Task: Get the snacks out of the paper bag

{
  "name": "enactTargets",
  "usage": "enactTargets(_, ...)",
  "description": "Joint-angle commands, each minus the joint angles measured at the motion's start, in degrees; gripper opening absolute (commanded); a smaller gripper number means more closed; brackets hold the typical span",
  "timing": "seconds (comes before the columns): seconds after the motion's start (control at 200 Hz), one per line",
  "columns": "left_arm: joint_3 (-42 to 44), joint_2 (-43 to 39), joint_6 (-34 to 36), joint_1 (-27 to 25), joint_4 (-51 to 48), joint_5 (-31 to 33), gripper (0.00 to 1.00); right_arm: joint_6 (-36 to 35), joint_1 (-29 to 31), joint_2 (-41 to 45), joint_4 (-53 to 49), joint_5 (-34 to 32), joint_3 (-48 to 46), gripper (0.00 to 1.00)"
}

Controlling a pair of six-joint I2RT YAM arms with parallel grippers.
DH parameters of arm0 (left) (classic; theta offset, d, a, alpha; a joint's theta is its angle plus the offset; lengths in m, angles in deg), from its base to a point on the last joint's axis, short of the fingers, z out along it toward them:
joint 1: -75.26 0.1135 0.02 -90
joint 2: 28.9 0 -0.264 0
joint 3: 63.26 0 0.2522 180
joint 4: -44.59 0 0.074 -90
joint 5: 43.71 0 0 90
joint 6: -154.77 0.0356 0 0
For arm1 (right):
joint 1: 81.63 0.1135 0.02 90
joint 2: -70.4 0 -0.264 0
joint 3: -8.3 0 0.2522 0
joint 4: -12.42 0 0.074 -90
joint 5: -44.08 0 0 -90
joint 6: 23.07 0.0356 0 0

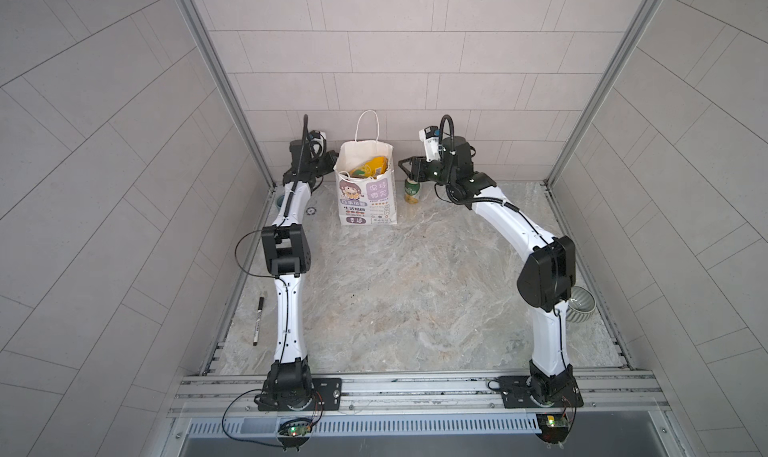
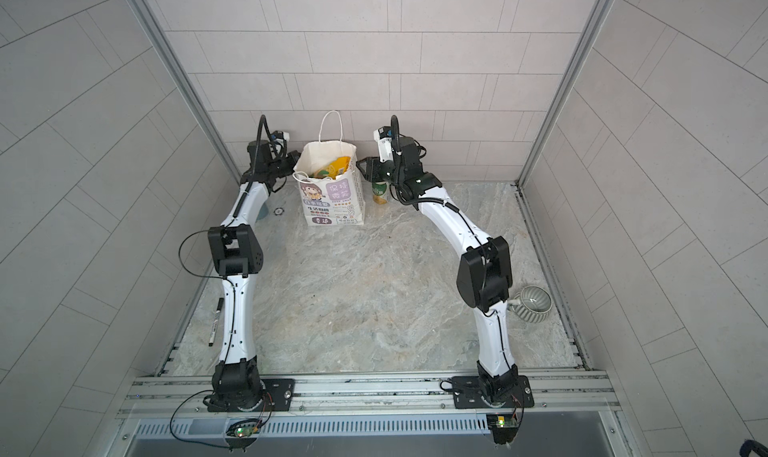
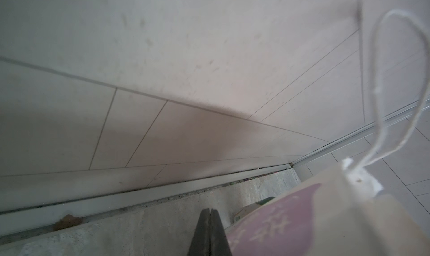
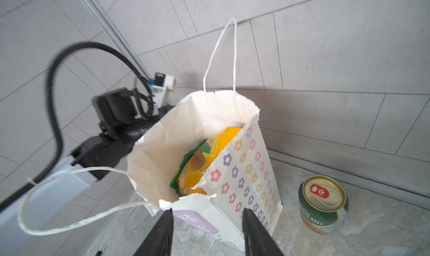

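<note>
Jaws spread, right gripper (image 4: pixel 208 211) — paper bag (image 4: pixel 244 173) just ahead (left gripper (image 3: pixel 209 211) pressed together).

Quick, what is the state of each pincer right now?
Left pincer: closed, holding nothing.
Right pincer: open, holding nothing.

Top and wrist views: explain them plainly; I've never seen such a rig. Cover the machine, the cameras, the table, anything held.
Two white robot arms are bolted to a rail: left arm, right arm. Two pictures look down from two overhead cameras; two come from cameras on the wrists. On the marble table stand a paper bag with snacks inside and a can beside it; a pen and a ribbed cup sit nearer the rail. The left jaws are shut beside the bag; the right jaws are open near its rim. Neither holds anything.
</note>
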Motion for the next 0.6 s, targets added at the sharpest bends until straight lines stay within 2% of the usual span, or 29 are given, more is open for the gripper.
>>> enactTargets(0.0, -3.6, 1.66, -3.08, 0.65, 5.46, -0.05, 0.0, 1.1, -0.36, 2.71, 4.36, 0.65, -3.45, 0.49)
enactTargets(0.205, -5.43, 5.16, -0.06, -0.93, 4.4, -4.78, 0.0, 2.39, -0.75, 5.54, 10.82, 1.99, -10.67, 0.49)
enactTargets(0.435, -1.47, 4.11, 9.71, -1.23, -0.25, -18.5, 0.0, 4.16, -1.77, 7.37, 14.28, 4.45, -16.28, 0.49)
enactTargets(0.595, 1.36, 2.63, 10.59, -1.33, 1.36, -25.66, 0.0, 3.84, -2.08, 8.69, 15.22, 3.94, -19.35, 0.49)
